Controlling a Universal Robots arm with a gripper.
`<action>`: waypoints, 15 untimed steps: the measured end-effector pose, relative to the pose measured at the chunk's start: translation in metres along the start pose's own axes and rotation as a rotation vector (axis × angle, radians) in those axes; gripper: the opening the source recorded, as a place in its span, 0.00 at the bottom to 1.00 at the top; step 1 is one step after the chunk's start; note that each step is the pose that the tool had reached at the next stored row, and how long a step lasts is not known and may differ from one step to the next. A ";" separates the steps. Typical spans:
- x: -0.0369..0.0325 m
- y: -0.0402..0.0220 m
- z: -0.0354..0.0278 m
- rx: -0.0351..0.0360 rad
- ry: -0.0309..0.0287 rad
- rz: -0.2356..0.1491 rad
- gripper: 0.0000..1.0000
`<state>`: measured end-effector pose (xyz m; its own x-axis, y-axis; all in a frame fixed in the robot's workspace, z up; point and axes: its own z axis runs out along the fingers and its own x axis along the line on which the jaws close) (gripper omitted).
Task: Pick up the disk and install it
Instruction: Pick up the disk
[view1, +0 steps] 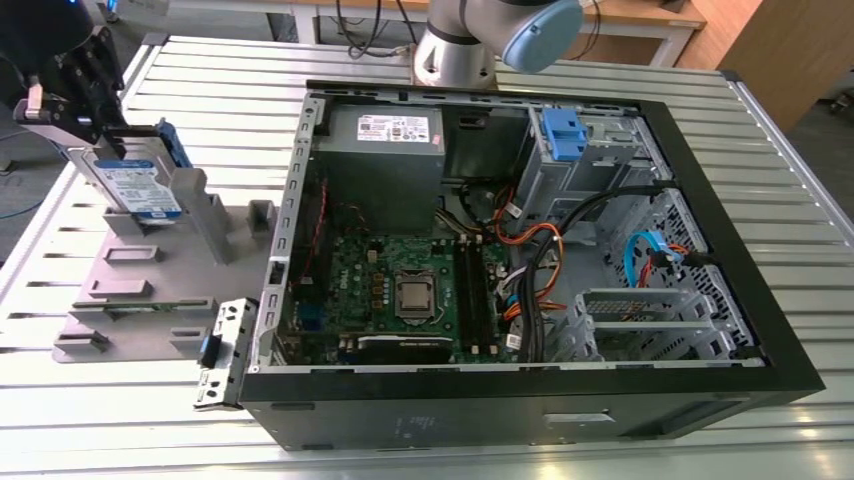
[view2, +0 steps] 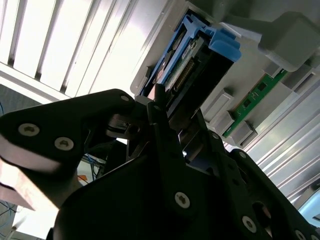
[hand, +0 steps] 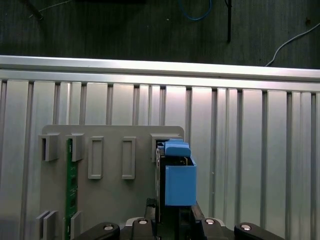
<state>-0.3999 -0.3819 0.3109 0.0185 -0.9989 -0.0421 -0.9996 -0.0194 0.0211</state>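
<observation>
Shows the gripper (view1: 107, 135) at the exterior view's left, clamped on the upper end of the disk (view1: 134, 188). Hangs straight below the gripper, long axis near upright and slightly tilted. Lower end at or just above a grey slotted holder (view1: 134, 300); cannot tell whether touching. Lies well apart from the open computer case (view1: 747, 330), toward the exterior view's left. Looks flat and silver, with a white-and-blue label and a blue frame round its edges. Appears edge-on in the first wrist view, blue frame nearest the camera.
</observation>
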 end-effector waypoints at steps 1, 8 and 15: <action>0.0000 0.0000 0.0000 0.0000 0.0000 0.000 0.35; -0.0004 0.0002 -0.0094 -0.0001 0.0000 0.000 0.35; -0.0021 0.0006 -0.0306 0.0001 -0.0001 0.000 0.35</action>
<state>-0.3998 -0.3812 0.3415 0.0185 -0.9989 -0.0422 -0.9996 -0.0194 0.0210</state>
